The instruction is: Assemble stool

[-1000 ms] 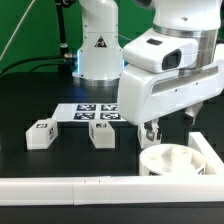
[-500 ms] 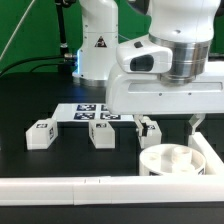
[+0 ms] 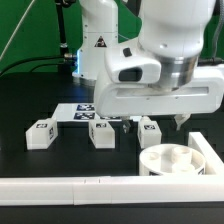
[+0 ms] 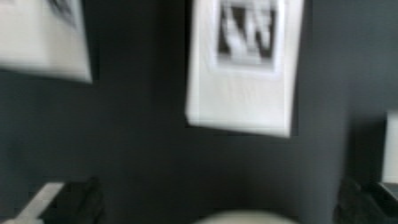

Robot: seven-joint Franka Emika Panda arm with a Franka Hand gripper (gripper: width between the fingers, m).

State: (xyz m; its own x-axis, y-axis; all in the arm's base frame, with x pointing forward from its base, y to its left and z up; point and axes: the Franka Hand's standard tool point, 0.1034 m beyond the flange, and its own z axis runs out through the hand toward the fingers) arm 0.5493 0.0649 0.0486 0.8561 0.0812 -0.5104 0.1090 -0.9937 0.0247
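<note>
No legs fitted to seat disc (image 3: 170,160), lower right; three leg blocks (image 3: 102,136) left loose on worktop (image 3: 70,160); hand (image 3: 152,123) spread, empty.

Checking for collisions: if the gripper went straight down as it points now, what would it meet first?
Probably the black table beneath the open gripper; depth is unclear, so it might reach the leg block beside it.

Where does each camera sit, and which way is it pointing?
Exterior view: off the arm, facing it across the black table; shows the arm and its open gripper above a leg block.
Wrist view: on the wrist, looking down at the table, blurred; two dark fingertips show.
Shared: the table and, probably, that tagged leg block.
</note>
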